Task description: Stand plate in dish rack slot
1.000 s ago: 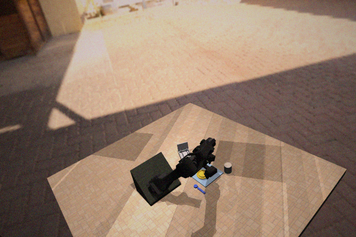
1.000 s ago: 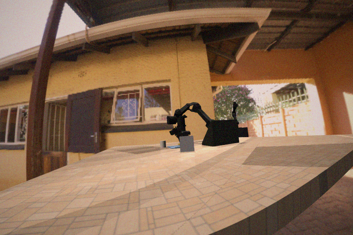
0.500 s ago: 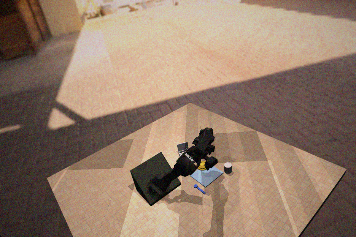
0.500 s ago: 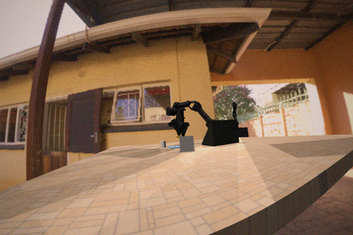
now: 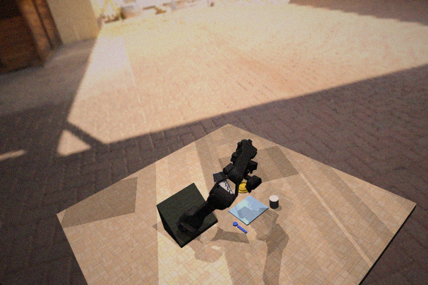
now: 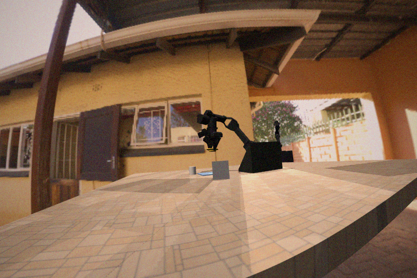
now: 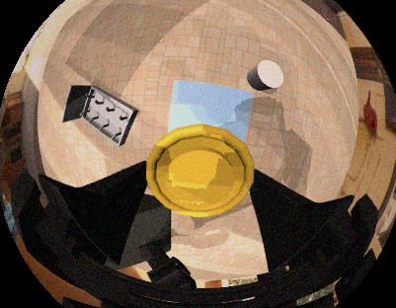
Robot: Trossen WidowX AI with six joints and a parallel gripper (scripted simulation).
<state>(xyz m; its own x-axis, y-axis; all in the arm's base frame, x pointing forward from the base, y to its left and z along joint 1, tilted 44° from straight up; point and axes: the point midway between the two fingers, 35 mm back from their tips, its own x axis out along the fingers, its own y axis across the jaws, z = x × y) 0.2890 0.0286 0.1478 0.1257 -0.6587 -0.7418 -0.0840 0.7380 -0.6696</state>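
Plate (image 5: pixel 243 187) (image 6: pixel 211 149) (image 7: pixel 199 170) is picked up, so I'd call that the first chunk done. It's hanging roughly level, well off the counter (image 5: pixel 322 235) (image 6: pixel 182 229) (image 7: pixel 209 30), with daylight under it in the exterior view. The gripper (image 5: pixel 244 187) (image 6: pixel 212 148) (image 7: pixel 200 172) has its fingers set wide, but that's because they're clamped on opposite sides of the plate's rim.

What's left is most of the fiddly stuff. The dish rack (image 5: pixel 218 175) (image 6: pixel 220 169) (image 7: pixel 76 104) sits between the arm's base and the counter's far corner as the top view has it, and nothing's in the slots I can make out. Some of it is behind the arm from up there. So: carry over, tip the plate on edge, line it up between the rails, lower, let go, back off. None of that's done yet. My worry would be clipping a rail if it goes in even slightly twisted.

The blue mat (image 5: pixel 248 211) (image 6: pixel 205 173) (image 7: pixel 209 99) is on the counter, with the cup (image 5: pixel 274 202) (image 6: pixel 192 169) (image 7: pixel 256 76) beside it toward the right-hand corner and the blue spoon (image 5: pixel 242 229) just off its near edge. Both look out of the way imo.
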